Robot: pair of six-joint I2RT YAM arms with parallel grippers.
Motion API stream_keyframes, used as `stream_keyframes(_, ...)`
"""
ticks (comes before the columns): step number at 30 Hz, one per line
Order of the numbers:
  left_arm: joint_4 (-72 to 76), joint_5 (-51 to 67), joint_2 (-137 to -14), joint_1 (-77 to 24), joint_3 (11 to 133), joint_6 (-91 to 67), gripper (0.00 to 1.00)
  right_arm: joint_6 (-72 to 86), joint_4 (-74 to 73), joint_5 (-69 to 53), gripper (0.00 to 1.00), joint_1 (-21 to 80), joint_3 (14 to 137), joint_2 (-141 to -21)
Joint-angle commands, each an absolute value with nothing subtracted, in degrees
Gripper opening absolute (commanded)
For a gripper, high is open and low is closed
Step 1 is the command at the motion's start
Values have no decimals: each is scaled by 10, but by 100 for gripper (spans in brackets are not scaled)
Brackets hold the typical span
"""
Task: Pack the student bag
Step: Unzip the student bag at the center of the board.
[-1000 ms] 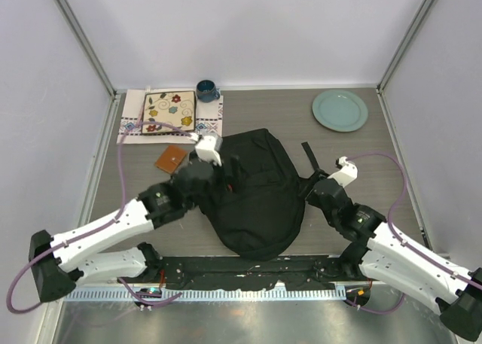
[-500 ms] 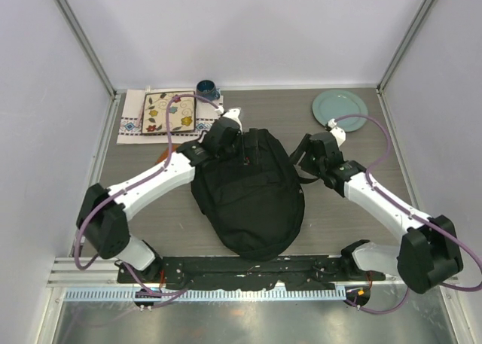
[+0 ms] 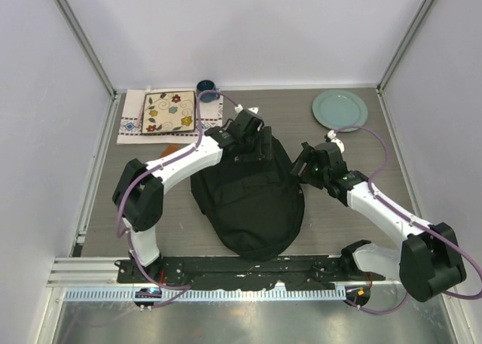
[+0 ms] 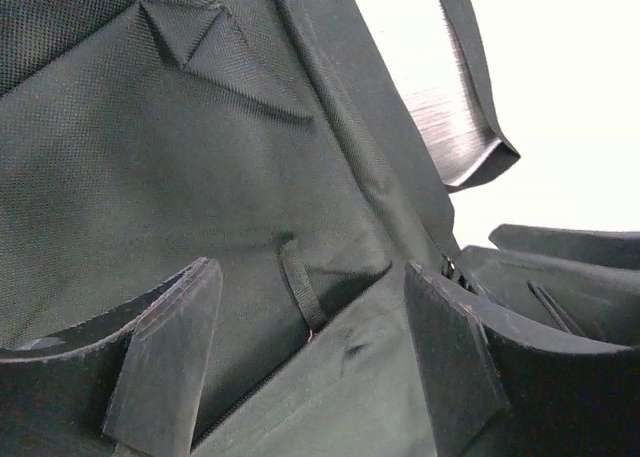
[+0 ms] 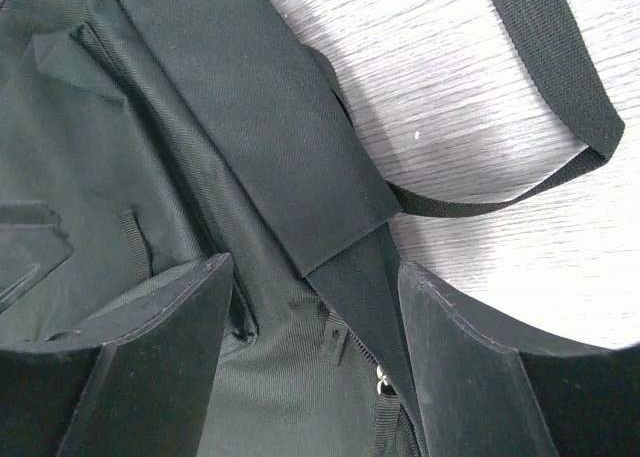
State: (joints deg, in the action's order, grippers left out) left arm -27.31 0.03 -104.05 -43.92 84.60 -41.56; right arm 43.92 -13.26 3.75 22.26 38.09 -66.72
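Top external view: both arms reach over the student bag [image 3: 248,201], which lies flat beneath the left gripper [image 3: 256,144] and right gripper [image 3: 303,163]. Both sets of jaws are apart, clamping nothing. Opening the bag seems in hand; next, pinch fabric by the zipper pull [image 4: 449,269] between the left fingers. A loose strap [image 5: 560,67] lies beyond the right gripper, with bare table [image 5: 480,157] around it.
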Motion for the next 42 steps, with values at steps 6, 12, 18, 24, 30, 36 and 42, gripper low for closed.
stream_keyframes(6,-383,-97,-1091,-467,930,-419,73,451,-108,32,72,220,357,-618)
stream_keyframes(12,-400,-105,-1114,-479,946,-428,68,454,-109,34,72,219,348,-606)
stream_keyframes(18,-410,-119,-1128,-480,954,-433,51,454,-109,28,71,219,352,-600)
stream_keyframes(24,-418,-117,-1139,-485,970,-429,49,454,-107,26,71,220,354,-601)
stream_keyframes(30,-428,-115,-1154,-496,983,-426,40,456,-100,18,71,220,352,-603)
stream_keyframes(36,-425,-108,-1158,-497,982,-425,25,458,-87,8,71,220,351,-605)
stream_keyframes(42,-421,-105,-1158,-497,976,-424,7,466,-34,-75,71,220,344,-621)
